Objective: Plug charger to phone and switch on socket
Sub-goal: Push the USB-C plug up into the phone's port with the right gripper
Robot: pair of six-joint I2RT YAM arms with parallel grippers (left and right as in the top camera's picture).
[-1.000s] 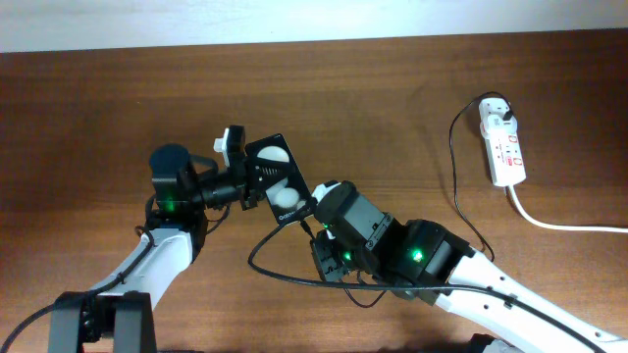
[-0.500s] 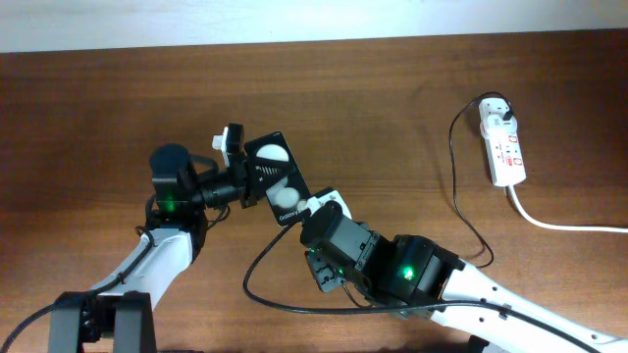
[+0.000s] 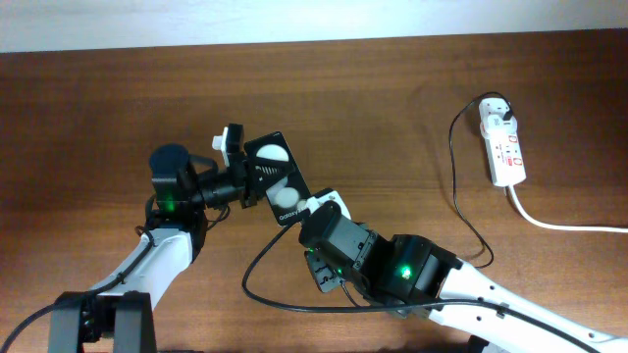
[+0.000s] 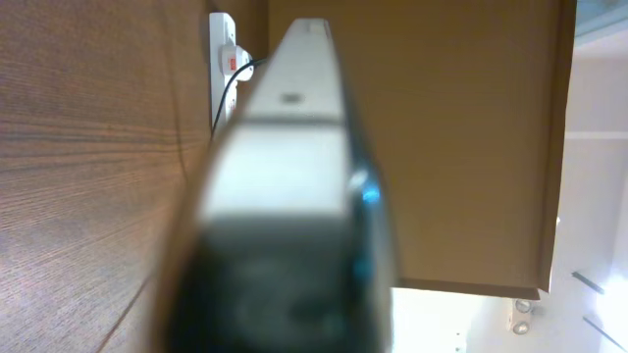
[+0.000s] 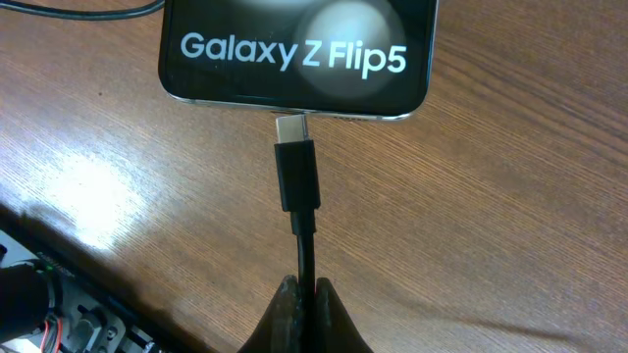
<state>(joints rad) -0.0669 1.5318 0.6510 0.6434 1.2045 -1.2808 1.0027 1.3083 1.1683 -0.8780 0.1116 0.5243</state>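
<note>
The phone [image 3: 275, 181], a black slab with two white circles, is held tilted above the table, with my left gripper [image 3: 253, 186] shut on its left side. In the left wrist view the phone's edge [image 4: 294, 147] stands in the middle of the frame, blurred. My right gripper [image 5: 304, 299] is shut on the black charger cable just behind its plug tip [image 5: 296, 172]. The tip's metal end meets the middle of the phone's bottom edge [image 5: 294, 59], and the metal still shows. In the overhead view the right gripper [image 3: 319, 208] sits just below the phone. The socket [image 3: 502, 147] lies at the far right.
The black cable [image 3: 456, 181] runs from a white adapter [image 3: 494, 113] on the socket down the table and loops under my right arm [image 3: 412, 270]. A thick white cord [image 3: 564, 226] leaves the socket toward the right edge. The table is brown wood.
My right arm has shifted left and lower beneath the phone, dragging the cable loop leftward. The left arm and the phone have stayed still.
</note>
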